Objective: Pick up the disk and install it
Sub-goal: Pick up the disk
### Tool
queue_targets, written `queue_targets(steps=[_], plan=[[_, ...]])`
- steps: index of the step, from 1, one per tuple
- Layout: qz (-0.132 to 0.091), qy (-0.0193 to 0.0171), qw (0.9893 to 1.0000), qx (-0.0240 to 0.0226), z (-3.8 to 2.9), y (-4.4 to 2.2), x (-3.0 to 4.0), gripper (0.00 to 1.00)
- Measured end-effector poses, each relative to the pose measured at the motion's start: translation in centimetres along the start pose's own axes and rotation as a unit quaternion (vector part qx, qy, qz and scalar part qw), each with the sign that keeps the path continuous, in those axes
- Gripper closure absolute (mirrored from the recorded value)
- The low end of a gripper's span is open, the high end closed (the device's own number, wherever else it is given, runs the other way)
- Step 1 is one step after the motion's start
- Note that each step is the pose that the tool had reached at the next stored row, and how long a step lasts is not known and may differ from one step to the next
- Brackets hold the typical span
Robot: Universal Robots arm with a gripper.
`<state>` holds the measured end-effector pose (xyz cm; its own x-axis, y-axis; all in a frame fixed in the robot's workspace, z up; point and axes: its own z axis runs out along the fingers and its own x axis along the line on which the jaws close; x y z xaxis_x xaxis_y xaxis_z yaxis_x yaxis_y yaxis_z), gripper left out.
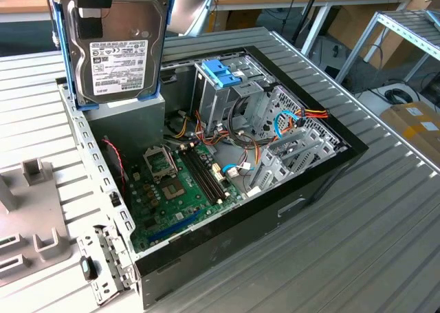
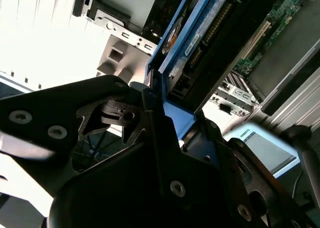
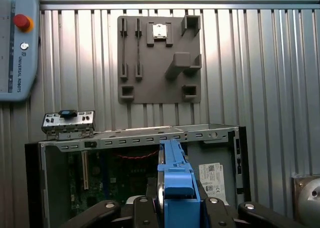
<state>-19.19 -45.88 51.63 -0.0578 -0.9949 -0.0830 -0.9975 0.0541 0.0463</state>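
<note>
One claw [image 3: 177, 206] grips the disk [image 1: 118, 51] upright by its blue frame, above the open computer case [image 1: 275, 217] beneath it; holding it square should ease insertion.

The black tool [image 2: 176, 119] clamps the disk [image 2: 197, 35] by its blue frame, a green circuit board [image 2: 277, 15] beyond.

disk [image 1: 118, 51]: upper end cut by the exterior view's edge; label print too small to read.
gripper [image 3: 176, 210]: mostly cut off in the first wrist view; grip seemingly on the disk's blue frame, contact hidden.
grey box [image 1: 134, 120]: upper part behind the disk.
</note>
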Motion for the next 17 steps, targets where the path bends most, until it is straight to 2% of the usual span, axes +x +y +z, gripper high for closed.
queue_targets(steps=[10,17], plan=[[0.000,0.0000,1.0000,0.0000,-0.06,-0.04,0.80,0.63],[0.000,0.0000,1.0000,0.0000,-0.14,-0.09,1.63,0.63]])
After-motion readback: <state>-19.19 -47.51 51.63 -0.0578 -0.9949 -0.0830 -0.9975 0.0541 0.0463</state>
